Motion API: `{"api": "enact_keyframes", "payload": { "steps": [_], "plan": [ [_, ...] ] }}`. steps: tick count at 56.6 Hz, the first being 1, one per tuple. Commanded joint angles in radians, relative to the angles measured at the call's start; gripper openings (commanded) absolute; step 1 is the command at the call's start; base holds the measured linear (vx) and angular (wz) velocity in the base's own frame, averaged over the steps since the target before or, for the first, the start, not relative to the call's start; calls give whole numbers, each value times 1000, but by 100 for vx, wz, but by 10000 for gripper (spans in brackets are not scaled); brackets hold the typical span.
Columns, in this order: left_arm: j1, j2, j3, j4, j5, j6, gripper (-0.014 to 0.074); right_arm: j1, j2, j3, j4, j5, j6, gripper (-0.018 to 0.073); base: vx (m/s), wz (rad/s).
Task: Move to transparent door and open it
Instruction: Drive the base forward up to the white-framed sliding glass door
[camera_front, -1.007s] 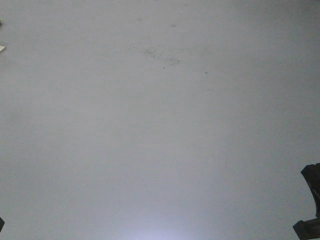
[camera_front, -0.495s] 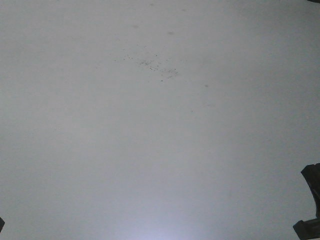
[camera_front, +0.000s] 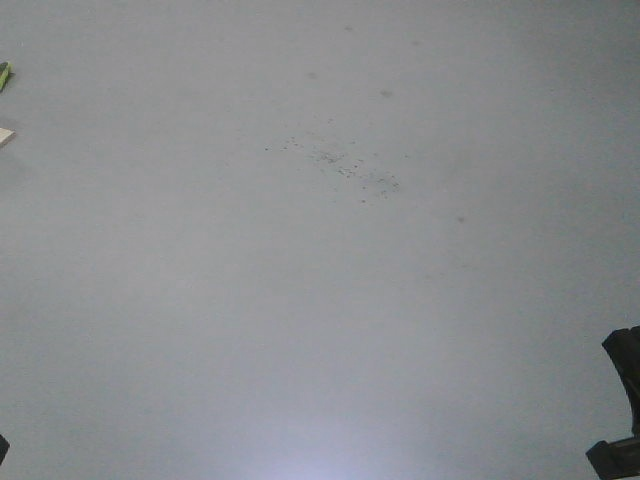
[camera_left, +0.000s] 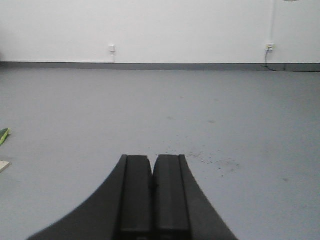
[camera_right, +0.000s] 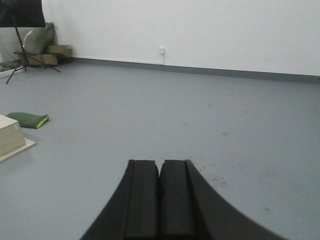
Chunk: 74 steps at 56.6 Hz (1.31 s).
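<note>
Grey floor (camera_front: 300, 330) is filling the front view, dark specks (camera_front: 345, 168) lying toward 12 o'clock. The transparent door is showing in no view, so driving to find it is probably the step in hand. The left end effector (camera_left: 152, 186) and right end effector (camera_right: 160, 197) are sitting fully closed, jaws pressed together, gripping nothing, probably tucked for travel. A white wall (camera_left: 150, 25) is standing at 12 o'clock.

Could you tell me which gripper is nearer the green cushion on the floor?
Left, likely. The green cushion lies ahead-left of the left gripper; the right gripper sits farther right.
</note>
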Motion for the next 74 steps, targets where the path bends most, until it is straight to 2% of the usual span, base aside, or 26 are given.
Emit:
{"api": "enact_keyframes", "payload": {
  "steps": [1, 74],
  "plan": [
    [0, -13, -25, -4, -80, -1, 3, -6, -16, 1, -7, -81, -4, -4, 46, 44],
    [0, -13, -25, -4, -80, -1, 3, -4, -16, 1, -7, -81, -4, -4, 46, 59]
  ]
}}
